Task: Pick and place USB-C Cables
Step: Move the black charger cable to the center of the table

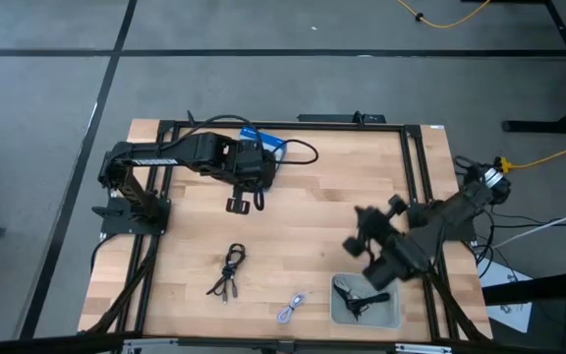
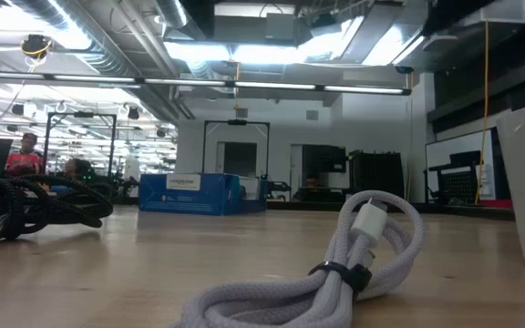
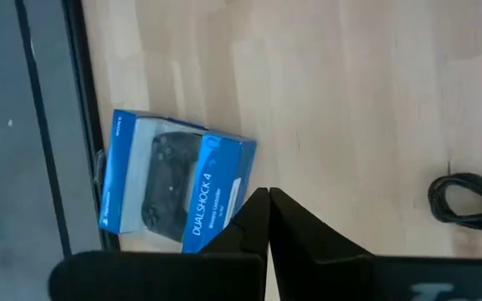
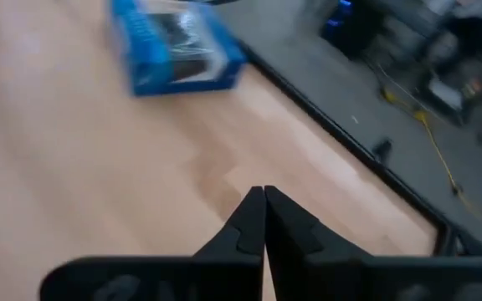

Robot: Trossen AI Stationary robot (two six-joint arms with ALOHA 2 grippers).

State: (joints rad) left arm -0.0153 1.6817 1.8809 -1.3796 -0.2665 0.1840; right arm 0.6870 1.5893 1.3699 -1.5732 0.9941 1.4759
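Black bundled USB-C cables (image 1: 229, 271) lie on the wooden table left of middle; they also show in the low view (image 2: 25, 206) and the left wrist view (image 3: 469, 201). A light grey bundled cable (image 1: 291, 308) lies near the front edge, close in the low view (image 2: 335, 266). More black cables (image 1: 359, 298) lie in a grey tray (image 1: 389, 317). My left gripper (image 1: 240, 204) is shut and empty (image 3: 268, 194), above the table near the blue box (image 1: 264, 146). My right gripper (image 1: 362, 224) is shut and empty (image 4: 264, 192), above the table beyond the tray.
The blue controller box (image 3: 174, 194) lies at the table's far edge, also in the low view (image 2: 190, 193) and the right wrist view (image 4: 174, 46). A black frame (image 1: 416, 157) borders the table. Bare wood lies in the table's middle (image 1: 303, 226).
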